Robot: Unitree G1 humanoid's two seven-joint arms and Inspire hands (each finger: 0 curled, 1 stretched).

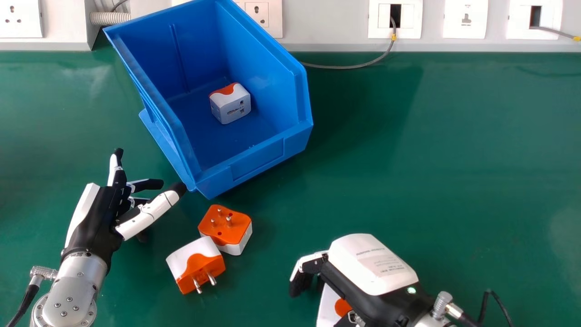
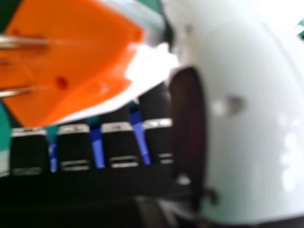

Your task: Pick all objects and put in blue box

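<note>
r hand (image 1: 373, 268) w/ fingers bent round org/wht adapter (image 2: 80, 61); l hand (image 1: 93, 222) wide, nr blue box (image 1: 258, 159).

"What's on the table (image 1: 454, 159)?"
"It's green, slightly shiny. The blue box (image 1: 272, 156) sits just beyond the left hand (image 1: 97, 222) and to its right, set at an angle."
"And nearer?"
"Two orange-and-white plugs, right of that hand: one pins up (image 1: 231, 225), the other (image 1: 195, 259) closer to the robot, pins towards it."
"Anything farther?"
"A grey cable (image 1: 345, 67), well beyond the right hand (image 1: 372, 268), along the back."
</note>
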